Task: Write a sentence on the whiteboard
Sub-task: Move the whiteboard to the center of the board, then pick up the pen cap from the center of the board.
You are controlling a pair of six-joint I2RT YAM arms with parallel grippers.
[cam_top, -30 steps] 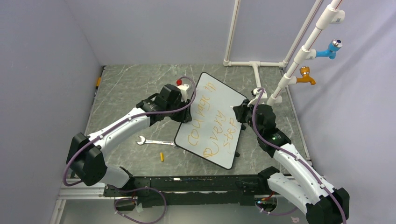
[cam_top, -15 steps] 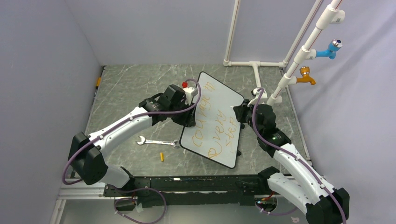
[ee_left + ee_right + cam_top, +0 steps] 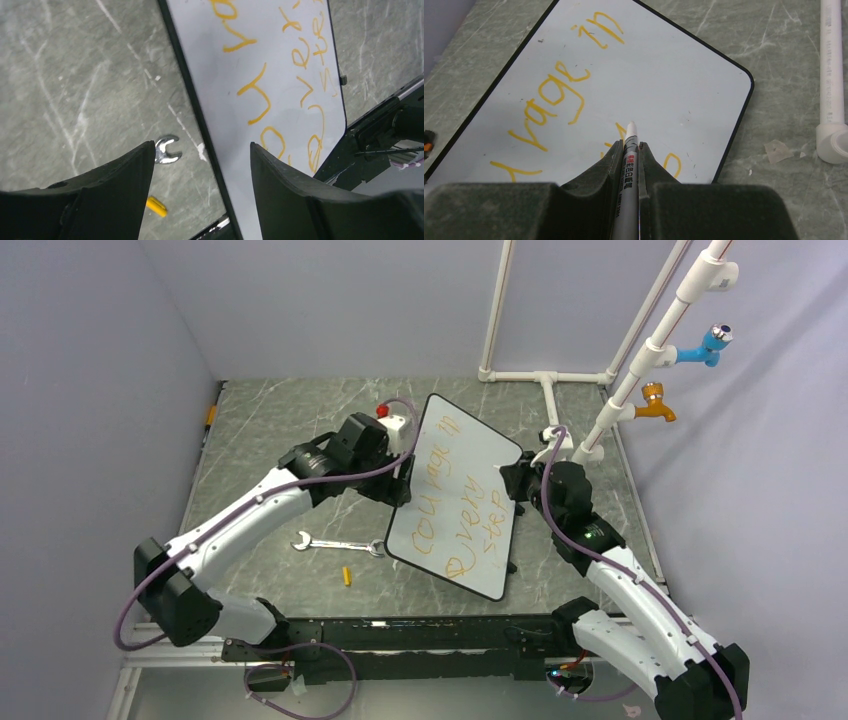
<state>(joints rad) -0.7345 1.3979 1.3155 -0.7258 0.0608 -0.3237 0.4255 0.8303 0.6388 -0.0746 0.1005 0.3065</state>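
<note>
Three orange rows, roughly "courage in every step", make up the sentence [image 3: 455, 508] on the whiteboard [image 3: 482, 445], which sits askew mid-desk, nearer the right edge. The right jaws pinch a marker [image 3: 629, 150] over it; the left jaws stand spread astride its rim. The writing looks essentially finished.

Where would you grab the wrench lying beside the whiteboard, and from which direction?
Probably best to grip the wrench at mid-shank, coming straight down and pinching across its narrow width. It lies flat on the table, so nothing can get under it from the side. One head sits close to the edge of the whiteboard, where room looks tight.
</note>
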